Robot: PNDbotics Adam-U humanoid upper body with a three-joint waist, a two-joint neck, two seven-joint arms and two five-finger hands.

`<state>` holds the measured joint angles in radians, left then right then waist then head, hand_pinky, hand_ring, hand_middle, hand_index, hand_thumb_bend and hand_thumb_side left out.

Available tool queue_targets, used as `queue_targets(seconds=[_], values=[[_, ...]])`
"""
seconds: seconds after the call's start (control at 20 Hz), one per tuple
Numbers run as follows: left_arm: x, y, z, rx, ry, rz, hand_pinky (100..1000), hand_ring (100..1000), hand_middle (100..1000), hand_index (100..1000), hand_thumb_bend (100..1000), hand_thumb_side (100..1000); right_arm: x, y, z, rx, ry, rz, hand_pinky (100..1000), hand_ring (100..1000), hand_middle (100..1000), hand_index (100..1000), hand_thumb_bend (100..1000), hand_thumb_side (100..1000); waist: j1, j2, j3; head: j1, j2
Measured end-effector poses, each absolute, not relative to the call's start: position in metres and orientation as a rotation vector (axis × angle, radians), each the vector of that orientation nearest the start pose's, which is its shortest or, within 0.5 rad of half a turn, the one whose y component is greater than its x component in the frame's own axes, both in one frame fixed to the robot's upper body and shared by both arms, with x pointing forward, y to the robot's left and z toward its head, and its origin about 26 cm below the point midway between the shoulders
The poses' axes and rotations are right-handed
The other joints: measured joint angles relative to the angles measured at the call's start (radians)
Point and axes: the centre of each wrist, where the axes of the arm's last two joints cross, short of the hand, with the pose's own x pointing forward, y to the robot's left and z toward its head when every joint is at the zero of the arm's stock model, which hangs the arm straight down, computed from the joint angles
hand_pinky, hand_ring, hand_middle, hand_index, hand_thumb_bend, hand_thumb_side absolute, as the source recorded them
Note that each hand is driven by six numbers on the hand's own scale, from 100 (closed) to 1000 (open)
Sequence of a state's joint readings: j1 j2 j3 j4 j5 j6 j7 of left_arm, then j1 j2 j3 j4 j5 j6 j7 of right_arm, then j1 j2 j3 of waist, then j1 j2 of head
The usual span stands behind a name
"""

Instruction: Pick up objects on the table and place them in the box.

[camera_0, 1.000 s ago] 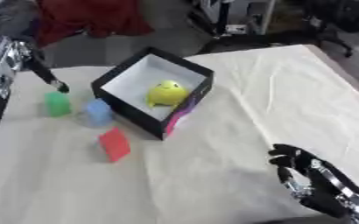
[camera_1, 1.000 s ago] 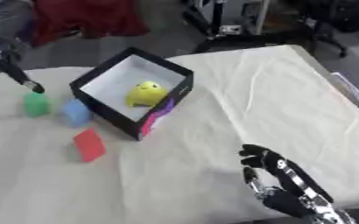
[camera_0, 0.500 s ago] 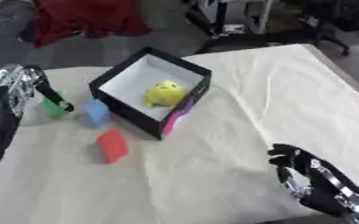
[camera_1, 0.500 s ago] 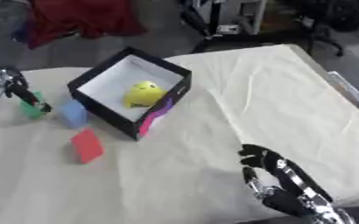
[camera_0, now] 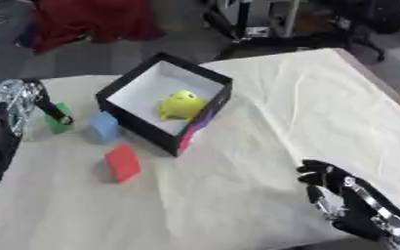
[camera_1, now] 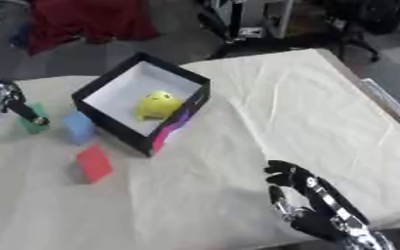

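Observation:
A black box (camera_0: 131, 79) with a white inside stands at the table's upper left and holds a yellow round toy (camera_0: 181, 104). Left of it lie a green block (camera_0: 63, 125), a light blue block (camera_0: 104, 128) and, nearer me, a red block (camera_0: 122, 163). My left hand (camera_0: 29, 100) is at the left edge, a straight black finger pointing down onto the green block, with nothing held. My right hand (camera_1: 310, 205) rests at the lower right, fingers up and relaxed, far from the blocks.
A cream cloth (camera_0: 263, 107) covers the table, whose right edge runs diagonally at the far right. Beyond the table's far edge are a red cloth (camera_0: 92, 19) on the floor and dark equipment (camera_0: 263, 19).
My left hand has come down at the left edge and its finger now sits on the green block. The blocks, box and right hand have stayed put; the picture has shifted slightly.

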<state>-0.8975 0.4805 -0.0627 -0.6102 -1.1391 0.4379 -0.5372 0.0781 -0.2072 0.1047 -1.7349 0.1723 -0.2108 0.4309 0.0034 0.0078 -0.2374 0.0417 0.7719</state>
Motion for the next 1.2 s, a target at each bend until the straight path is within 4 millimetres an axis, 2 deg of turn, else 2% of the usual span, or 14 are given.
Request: queue_targets(seconds=[0.25,0.4,0.45,0.6,0.7,0.8,0.9,1.1,1.2], values=[[0.471,0.356,0.111,0.904,-0.468,-0.984,785,718,744,830,491,286,0.255,-0.263,0.018,0.113,-1.715,0.785,855,793,804,910,100,460,0.0,0.0,-0.001,-0.001,0.0],[0.471,0.356,0.11,0.883,-0.459,-0.985,773,693,718,809,421,266,0.255,-0.263,0.018,0.113,-1.716,0.785,856,793,804,910,100,462,0.0,0.0,-0.001,-0.003,0.0],[0.471,0.356,0.11,0.881,-0.457,-0.985,753,667,688,786,359,250,0.255,-0.263,0.018,0.113,-1.716,0.786,856,793,804,910,100,461,0.0,0.0,-0.001,-0.003,0.0],[0.471,0.357,0.109,0.883,-0.455,-0.985,714,601,610,732,256,233,0.255,-0.263,0.018,0.113,-1.716,0.786,856,793,804,910,100,460,0.0,0.0,-0.001,-0.003,0.0],[0.471,0.356,0.11,0.893,-0.458,-0.987,699,573,573,703,228,229,0.255,-0.263,0.018,0.113,-1.716,0.786,856,793,804,910,100,459,0.0,0.0,-0.001,-0.003,0.0],[0.471,0.356,0.112,0.909,-0.469,-0.989,697,570,571,702,237,233,0.255,-0.263,0.018,0.113,-1.716,0.786,856,793,804,910,100,458,0.0,0.0,0.0,-0.003,0.0],[0.474,0.354,0.121,0.934,-0.499,-0.994,694,566,567,703,259,246,0.255,-0.263,0.018,0.113,-1.715,0.785,856,794,804,910,100,460,0.0,0.0,0.003,-0.003,0.0],[0.483,0.343,0.165,1.034,-0.618,-1.016,691,560,562,703,289,273,0.254,-0.263,0.017,0.113,-1.714,0.785,856,794,804,910,100,457,0.0,0.0,0.004,-0.003,0.0],[0.486,0.333,0.186,1.081,-0.689,-1.046,691,559,562,708,354,303,0.254,-0.263,0.016,0.114,-1.711,0.784,856,794,804,910,100,459,0.0,0.0,0.005,-0.002,0.0]])
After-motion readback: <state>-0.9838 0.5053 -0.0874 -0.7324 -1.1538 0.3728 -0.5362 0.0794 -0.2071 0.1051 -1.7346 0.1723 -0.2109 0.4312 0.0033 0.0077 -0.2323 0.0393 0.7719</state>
